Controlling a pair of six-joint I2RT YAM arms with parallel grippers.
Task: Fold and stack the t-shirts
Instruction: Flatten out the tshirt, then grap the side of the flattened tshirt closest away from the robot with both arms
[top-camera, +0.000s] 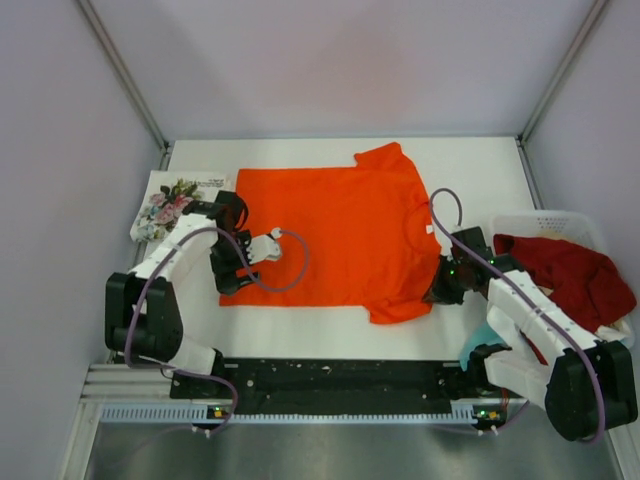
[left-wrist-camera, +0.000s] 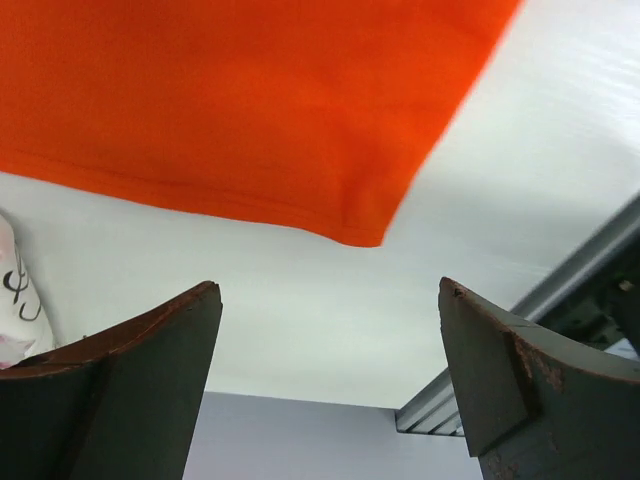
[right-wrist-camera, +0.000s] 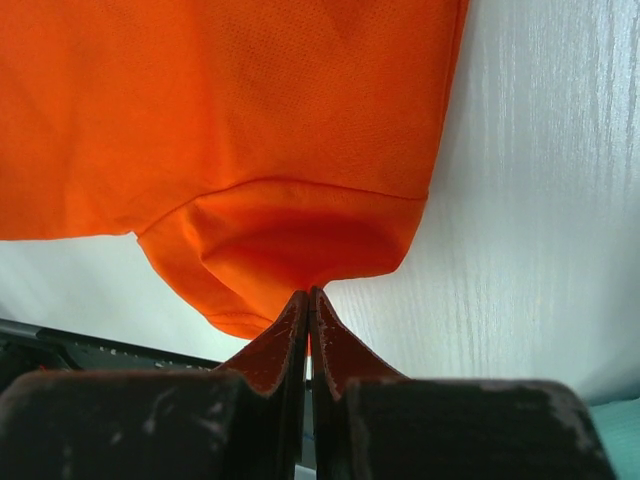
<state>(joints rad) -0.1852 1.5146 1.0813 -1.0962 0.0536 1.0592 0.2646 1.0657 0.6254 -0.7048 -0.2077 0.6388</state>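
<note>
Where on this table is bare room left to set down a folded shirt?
Bare patches: the far strip beyond the orange t-shirt, and the near strip between its hem and the rail. Crowded: floral t-shirt at left, basket holding the dark red t-shirt at right.

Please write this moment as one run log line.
orange t-shirt: flat | left gripper: open, empty | right gripper: shut on sleeve
</note>
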